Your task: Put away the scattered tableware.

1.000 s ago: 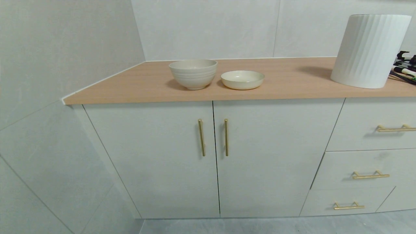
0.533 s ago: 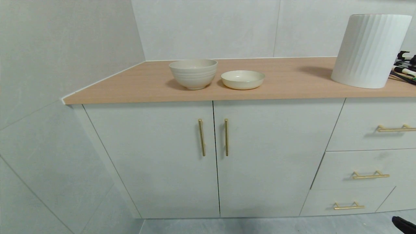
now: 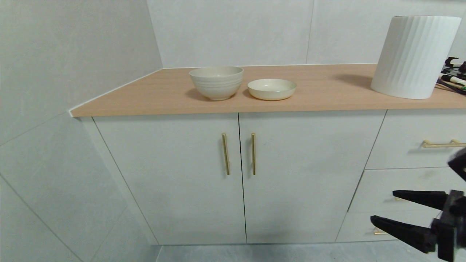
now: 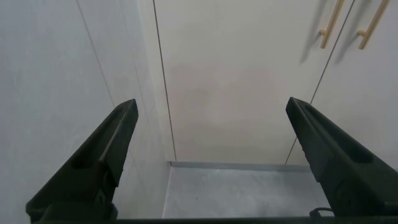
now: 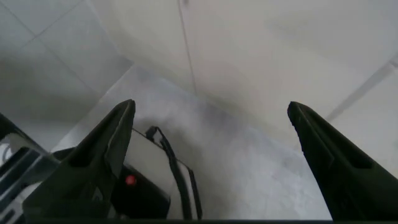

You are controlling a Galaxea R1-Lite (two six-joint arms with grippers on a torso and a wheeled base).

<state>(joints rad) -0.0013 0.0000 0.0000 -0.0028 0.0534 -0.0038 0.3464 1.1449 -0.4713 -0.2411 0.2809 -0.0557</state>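
So, the bowl (image 3: pixel 216 82) sat upright on the wooden counter (image 3: pixel 327 96), toward its left end & near the front edge, w/ the shallow dish (image 3: pixel 271 88) just beside it on the right, a small gap between the two. Well apart from them, at the counter's right end, stood a tall white ribbed container (image 3: pixel 415 56), w/ a few dark utensils (image 3: pixel 453 78) lying just past it, too small to tell what kind. Under the counter, directly below bowl & dish, two cabinet doors (image 3: pixel 174 174) were shut, their gold bar handles (image 3: pixel 226 153) upright & side by side at the middle seam. Right of the doors was a stack of drawers (image 3: pixel 411 138) w/ gold handles, all shut. R gripper (image 3: pixel 382 205) hung low in front of the drawers, well below counter level, fingers spread wide, nothing between them. L gripper (image 4: pixel 210 106) was low too, facing the left cabinet door near the grey floor (image 4: pixel 236 193), close to the tiled side wall (image 4: pixel 62 62). Its fingers were also wide apart & held nothing. Both grippers were well apart from bowl & dish.
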